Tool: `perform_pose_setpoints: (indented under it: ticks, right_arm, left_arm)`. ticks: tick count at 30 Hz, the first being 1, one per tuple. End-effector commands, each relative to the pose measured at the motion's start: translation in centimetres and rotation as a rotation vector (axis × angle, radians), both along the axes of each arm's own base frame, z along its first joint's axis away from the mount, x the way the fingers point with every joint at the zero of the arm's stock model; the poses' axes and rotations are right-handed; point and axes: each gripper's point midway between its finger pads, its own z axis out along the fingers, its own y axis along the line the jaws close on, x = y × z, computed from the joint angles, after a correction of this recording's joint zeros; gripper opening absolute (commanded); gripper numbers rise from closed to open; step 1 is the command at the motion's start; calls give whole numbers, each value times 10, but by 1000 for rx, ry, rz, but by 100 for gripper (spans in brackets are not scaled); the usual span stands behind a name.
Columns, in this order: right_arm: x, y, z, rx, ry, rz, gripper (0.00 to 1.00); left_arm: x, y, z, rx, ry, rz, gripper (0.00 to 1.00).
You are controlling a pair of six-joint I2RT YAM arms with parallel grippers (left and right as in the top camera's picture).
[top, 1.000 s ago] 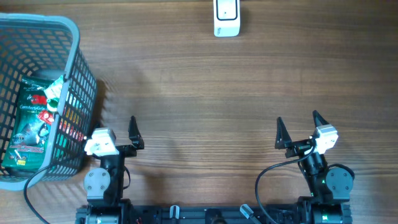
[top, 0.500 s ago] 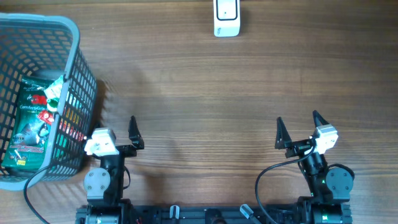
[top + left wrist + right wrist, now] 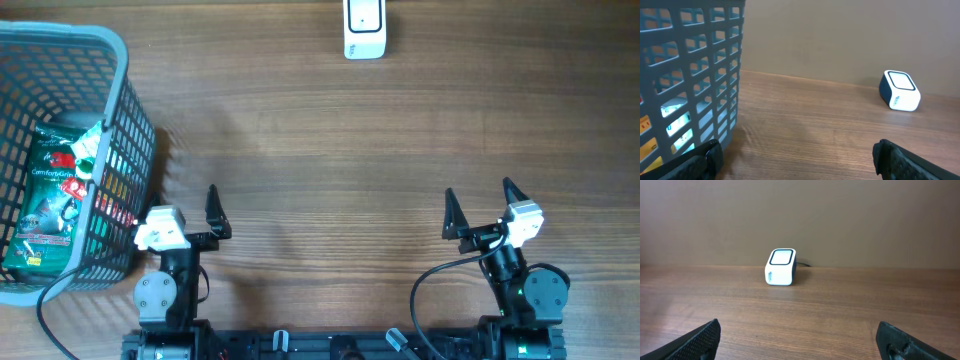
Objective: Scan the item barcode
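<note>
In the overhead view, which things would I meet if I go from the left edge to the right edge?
From the left: grey basket holding a green package → left gripper, open → white scanner, at the far edge → right gripper, open.

White scanner on wooden table, beyond right gripper with 2 fingertips wide apart

Basket: left end of the table.
Packet: inside the basket, toward its near side.
Scanner: far edge, middle, well apart from the basket.
Left gripper: near edge, just right of the basket.
Right gripper: near edge, right side.
</note>
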Motion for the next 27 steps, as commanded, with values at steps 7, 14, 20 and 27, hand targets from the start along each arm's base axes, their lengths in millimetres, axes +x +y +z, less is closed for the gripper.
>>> perform_pose_setpoints:
  ticks: [7, 14, 20, 27]
  right_arm:
    - [0, -2, 2, 13, -6, -12, 100]
    - [0, -2, 2, 13, -6, -12, 100]
    - [0, -2, 2, 13, -6, -12, 100]
    - [0, -2, 2, 12, -6, -11, 99]
  left_arm:
    - [-3, -34, 15, -52, -42, -198, 100]
    - [-23, -40, 109, -65, -211, -238, 100]
    - [-20, -35, 182, -98, -170, -211, 100]
    - [28, -32, 272, -113, 46, -182, 100]
